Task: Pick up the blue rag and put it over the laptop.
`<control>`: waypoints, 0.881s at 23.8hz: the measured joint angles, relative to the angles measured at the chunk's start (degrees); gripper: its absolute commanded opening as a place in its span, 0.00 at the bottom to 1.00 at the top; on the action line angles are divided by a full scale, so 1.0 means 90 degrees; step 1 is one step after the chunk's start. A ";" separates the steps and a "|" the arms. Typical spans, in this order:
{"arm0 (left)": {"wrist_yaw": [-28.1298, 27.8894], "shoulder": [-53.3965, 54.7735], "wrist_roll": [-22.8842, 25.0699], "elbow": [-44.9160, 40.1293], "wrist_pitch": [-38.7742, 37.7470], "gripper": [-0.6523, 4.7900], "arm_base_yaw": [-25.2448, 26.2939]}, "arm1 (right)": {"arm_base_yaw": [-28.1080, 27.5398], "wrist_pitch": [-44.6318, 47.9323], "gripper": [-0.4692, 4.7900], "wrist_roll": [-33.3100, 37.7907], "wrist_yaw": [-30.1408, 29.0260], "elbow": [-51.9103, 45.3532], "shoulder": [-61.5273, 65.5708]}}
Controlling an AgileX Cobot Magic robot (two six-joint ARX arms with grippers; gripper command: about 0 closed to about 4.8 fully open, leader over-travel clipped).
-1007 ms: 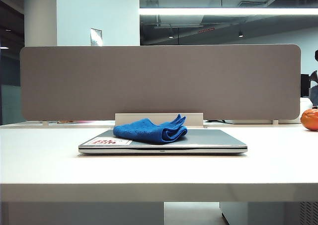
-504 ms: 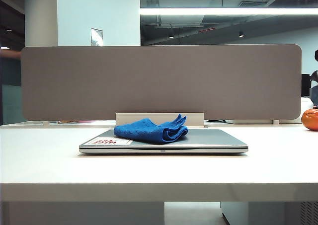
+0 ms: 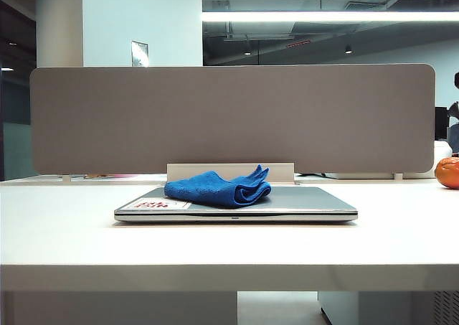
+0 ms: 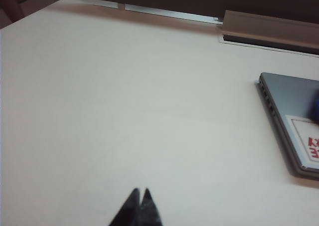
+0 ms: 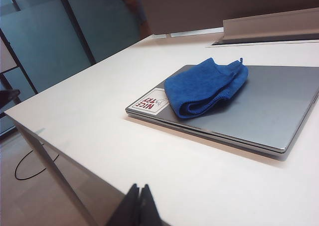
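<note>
Rag [image 5: 207,86] covers part of laptop [image 5: 259,111]; left gripper [image 4: 139,195], right gripper [image 5: 139,190] seemingly closed.

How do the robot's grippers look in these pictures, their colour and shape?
Only the fingertips show. The left gripper and the right gripper each end in two flat black fingers that taper to thin points. No arm bodies and no cables or markings on the grippers are visible in any view.

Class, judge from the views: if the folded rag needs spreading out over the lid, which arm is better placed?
Probably right: the shut right hand faces the blue rag on the laptop. The shut left hand hangs over bare table.
</note>
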 measured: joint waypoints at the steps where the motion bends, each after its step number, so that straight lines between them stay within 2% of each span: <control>1: 0.0066 -0.0066 0.0002 -0.0066 -0.0010 0.11 0.0070 | 0.0000 0.0000 0.08 0.0000 -0.0002 0.0000 0.0000; 10: 0.0221 -0.0668 0.0187 -0.0066 -0.0153 0.11 0.0143 | -0.0002 0.0000 0.08 0.0000 0.0000 0.0000 0.0000; 15: 0.0221 -0.1382 0.0272 -0.0061 -0.0738 0.11 0.0138 | -0.0002 0.0000 0.08 0.0002 0.0000 0.0000 0.0000; 21: 0.0223 -0.1309 0.0284 -0.0063 -0.0937 0.11 0.0097 | 0.0000 0.0000 0.08 0.0000 -0.0002 0.0000 0.0000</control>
